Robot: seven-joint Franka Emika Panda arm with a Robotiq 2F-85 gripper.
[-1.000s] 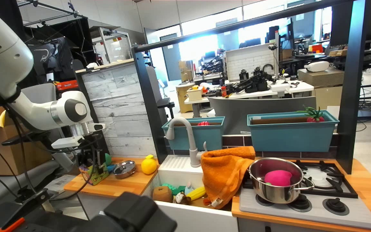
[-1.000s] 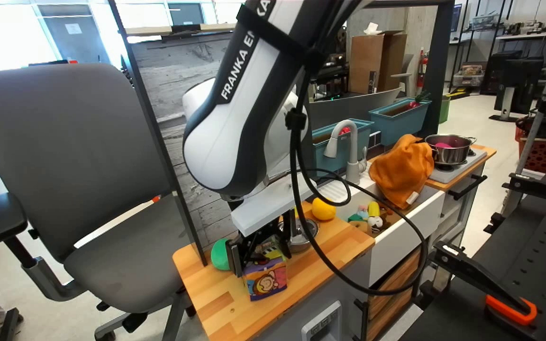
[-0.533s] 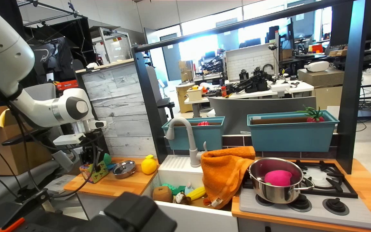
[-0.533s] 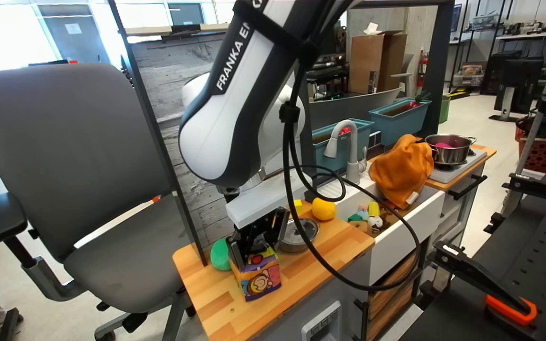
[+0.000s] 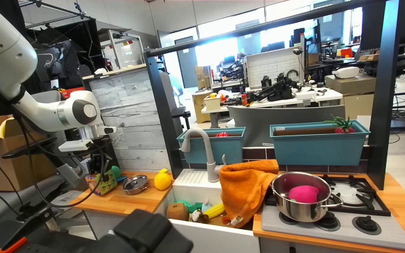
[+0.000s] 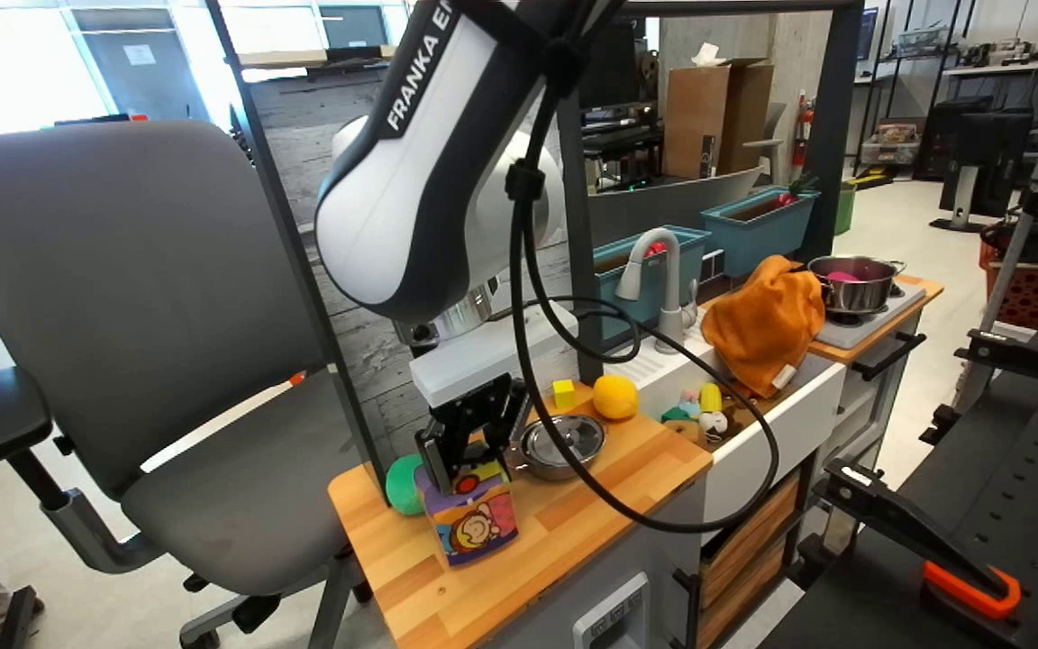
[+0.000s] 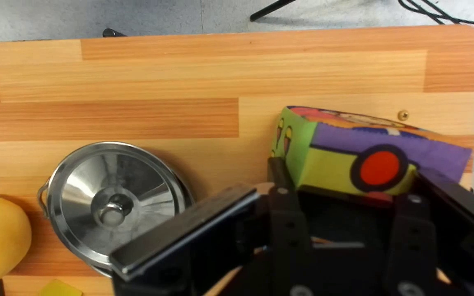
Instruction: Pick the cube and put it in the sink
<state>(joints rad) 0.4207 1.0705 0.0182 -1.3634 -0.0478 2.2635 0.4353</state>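
Multicoloured cartoon-print cube: located on the wooden desk, beside the green ball, beneath the closed end effector. The cartoon side is turned to the desk's front edge, the green side toward the lidded steel pot; long axis cannot be told.

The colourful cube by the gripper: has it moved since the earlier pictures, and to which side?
Yes. In an exterior view, the cube has shifted to the left of the picture, farther from the lidded pot, which stays in its place.
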